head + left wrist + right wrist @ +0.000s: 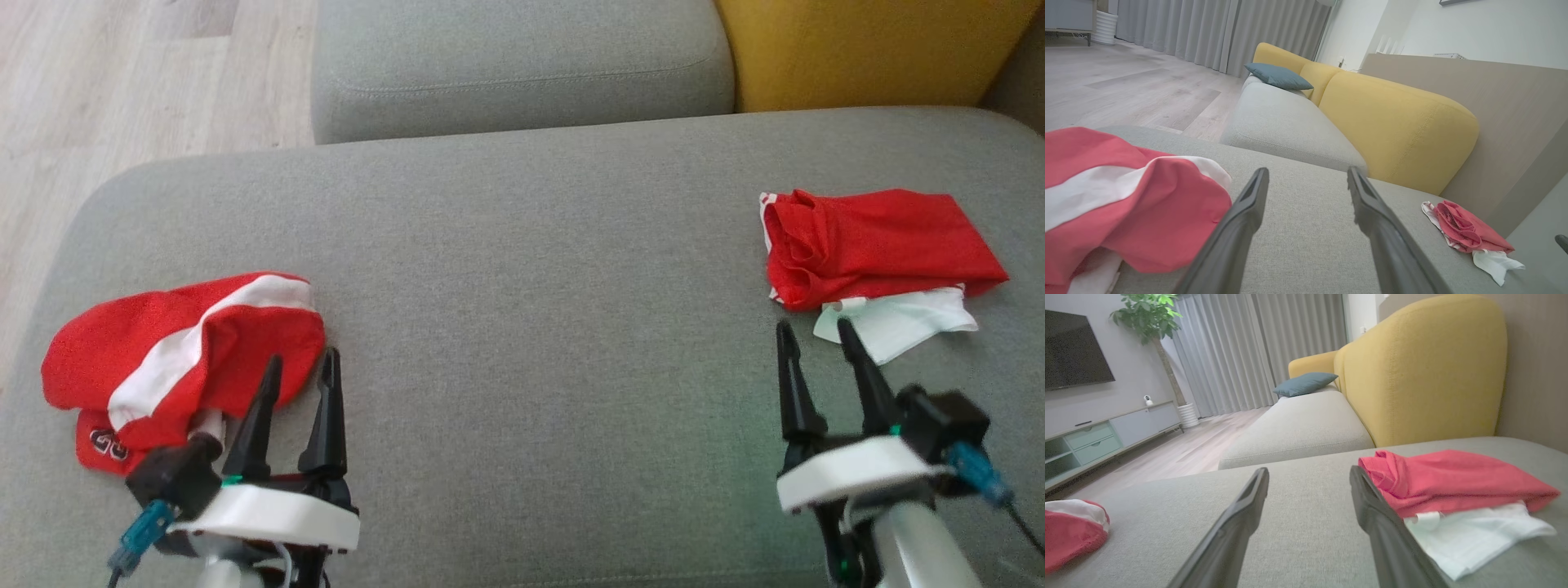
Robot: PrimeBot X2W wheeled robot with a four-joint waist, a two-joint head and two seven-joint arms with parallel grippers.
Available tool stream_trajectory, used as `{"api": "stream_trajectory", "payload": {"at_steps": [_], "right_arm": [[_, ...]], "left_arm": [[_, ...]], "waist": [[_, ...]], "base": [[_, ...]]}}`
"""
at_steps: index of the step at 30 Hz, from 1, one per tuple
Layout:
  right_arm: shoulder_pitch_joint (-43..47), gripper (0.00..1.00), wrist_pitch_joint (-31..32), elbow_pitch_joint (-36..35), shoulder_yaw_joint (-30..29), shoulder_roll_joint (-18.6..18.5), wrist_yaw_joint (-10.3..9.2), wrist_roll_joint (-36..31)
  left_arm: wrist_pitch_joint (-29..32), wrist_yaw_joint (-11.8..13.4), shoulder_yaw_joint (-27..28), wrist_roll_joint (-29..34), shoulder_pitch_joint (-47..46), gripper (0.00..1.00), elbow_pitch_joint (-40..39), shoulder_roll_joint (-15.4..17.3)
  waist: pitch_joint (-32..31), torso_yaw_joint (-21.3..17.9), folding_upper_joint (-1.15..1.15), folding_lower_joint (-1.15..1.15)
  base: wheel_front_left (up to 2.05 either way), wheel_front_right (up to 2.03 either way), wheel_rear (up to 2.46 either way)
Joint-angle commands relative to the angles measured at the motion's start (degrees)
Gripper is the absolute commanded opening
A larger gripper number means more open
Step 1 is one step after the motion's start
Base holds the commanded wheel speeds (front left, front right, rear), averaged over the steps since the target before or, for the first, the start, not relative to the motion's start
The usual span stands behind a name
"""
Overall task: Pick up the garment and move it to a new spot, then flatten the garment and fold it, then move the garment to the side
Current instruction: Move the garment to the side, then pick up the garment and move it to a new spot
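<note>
At lower left, the crumpled red-and-white fabric garment lies on the grey sofa cushion with the left end effector spread empty at its edge, likely poised to grasp, while the right end effector, also spread empty, sits near a folded red-and-white garment at right.

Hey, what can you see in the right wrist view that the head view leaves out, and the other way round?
Right wrist view, not head view: a television, a potted plant, grey curtains, a blue cushion and a low cabinet.

Head view, not right wrist view: the left claw, open.

Both: the grey sofa seat, the yellow backrest, the wood floor, the crumpled red-and-white garment, the folded red garment with white cloth at its near edge, and the open right claw.
</note>
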Motion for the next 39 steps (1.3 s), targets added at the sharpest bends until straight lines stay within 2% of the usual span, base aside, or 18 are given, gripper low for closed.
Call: {"api": "stream_trajectory", "payload": {"at_steps": [1, 25, 31, 39], "right_arm": [[-0.9, 1.00, -0.9, -2.6, 1.7, 0.1, -0.04, 0.5], [2.2, 1.00, -1.2, -5.7, 1.4, 0.2, -0.04, 0.5], [2.3, 1.00, -1.2, -5.2, 2.7, 0.2, -0.04, 1.3], [1.4, 1.00, -1.2, -4.0, 5.9, 0.2, -0.04, 3.4]], "left_arm": [[-0.3, -0.2, 2.0, 0.6, -1.8, 1.00, -2.3, 0.4], [-0.3, -0.2, 1.4, 0.6, -1.1, 1.00, -1.6, 0.4], [-0.3, 0.2, 2.1, 0.8, -1.3, 1.00, -0.9, 0.4], [-0.3, 0.9, 3.8, 1.6, -1.6, 1.00, -0.3, 0.4]], "waist": [[-0.1, -0.2, 0.00, 0.00], [-0.8, -0.2, 0.00, 0.00], [-0.9, 1.8, 0.00, 0.00], [-1.2, 7.2, 0.00, 0.00]], "base": [[0.00, 0.00, 0.00], [0.00, 0.00, 0.00], [0.00, 0.00, 0.00], [0.00, 0.00, 0.00]]}}
